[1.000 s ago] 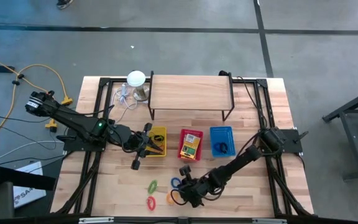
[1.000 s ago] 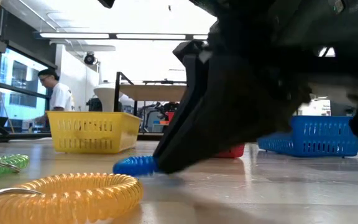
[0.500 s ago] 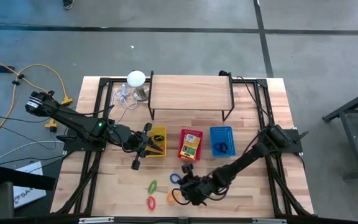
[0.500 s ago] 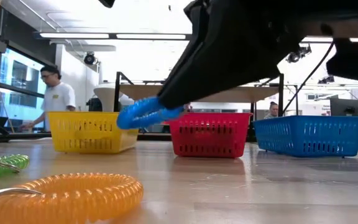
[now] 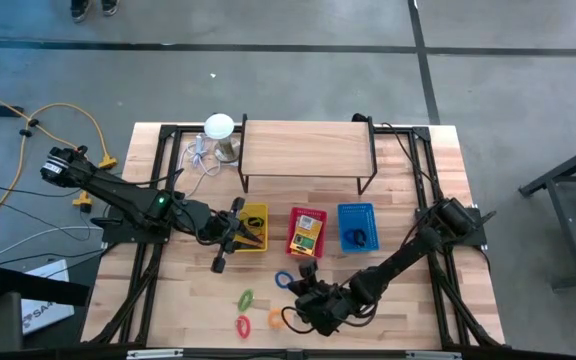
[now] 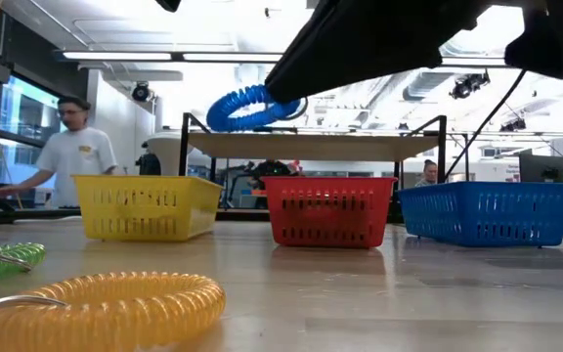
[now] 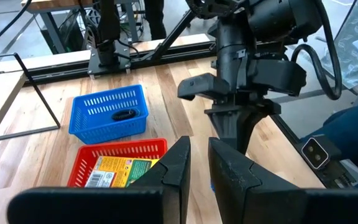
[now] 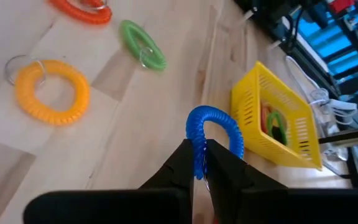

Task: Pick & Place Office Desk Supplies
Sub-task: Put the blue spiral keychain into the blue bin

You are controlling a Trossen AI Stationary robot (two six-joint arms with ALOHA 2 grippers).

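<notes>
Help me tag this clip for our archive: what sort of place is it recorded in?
Most likely a robotics lab or workshop, not a real office. A wooden table on a bare concrete floor carries two dark arms, colour-coded baskets stand in a row, and a person works at benches under strip lights behind.

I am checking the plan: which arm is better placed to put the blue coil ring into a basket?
Right: the right gripper is shut on the blue coil ring, lifted off the table. The left gripper waits over the yellow basket.
</notes>
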